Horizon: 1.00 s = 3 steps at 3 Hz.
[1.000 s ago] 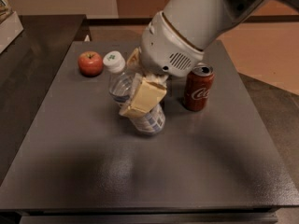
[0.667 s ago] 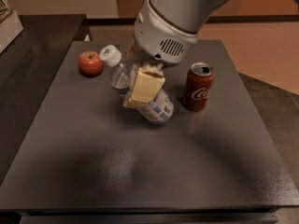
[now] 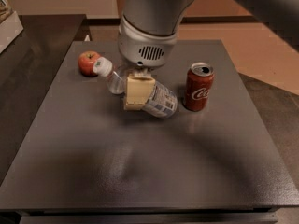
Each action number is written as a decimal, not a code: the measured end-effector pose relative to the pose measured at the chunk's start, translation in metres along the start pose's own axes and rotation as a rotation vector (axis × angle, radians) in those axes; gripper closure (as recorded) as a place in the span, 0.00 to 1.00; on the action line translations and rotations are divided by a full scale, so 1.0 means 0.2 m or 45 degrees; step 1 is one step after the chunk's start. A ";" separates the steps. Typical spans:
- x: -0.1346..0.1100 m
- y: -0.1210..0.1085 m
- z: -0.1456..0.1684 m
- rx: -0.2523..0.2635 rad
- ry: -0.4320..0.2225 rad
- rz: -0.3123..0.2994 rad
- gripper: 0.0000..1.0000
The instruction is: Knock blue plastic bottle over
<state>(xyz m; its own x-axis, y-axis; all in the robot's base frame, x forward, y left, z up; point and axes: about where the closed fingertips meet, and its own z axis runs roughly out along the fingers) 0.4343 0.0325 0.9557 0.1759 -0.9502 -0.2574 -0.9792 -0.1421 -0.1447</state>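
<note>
The blue plastic bottle is clear with a blue-and-white label and a white cap. It is held tilted far over to the left above the dark grey table, its cap pointing at the apple and its base near the can. My gripper comes down from above the table's middle and holds the bottle's middle, covering part of it. The rest of the arm hides the table behind it.
A red apple lies at the back left, just beside the bottle's cap. A red cola can stands upright to the right of the bottle. The table's edges run along the front and both sides.
The bottle has tipped further over to the left, and its cap has swung down toward the apple. My gripper has moved with it. The can and apple have not moved.
</note>
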 end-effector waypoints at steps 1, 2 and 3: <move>-0.03 0.00 0.08 -0.007 0.084 -0.030 1.00; -0.07 0.01 0.16 -0.012 0.170 -0.073 0.83; -0.11 0.01 0.22 -0.004 0.248 -0.112 0.59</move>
<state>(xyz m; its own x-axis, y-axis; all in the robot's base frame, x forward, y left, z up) 0.4330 0.0653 0.9194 0.2384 -0.9696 -0.0545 -0.9613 -0.2277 -0.1550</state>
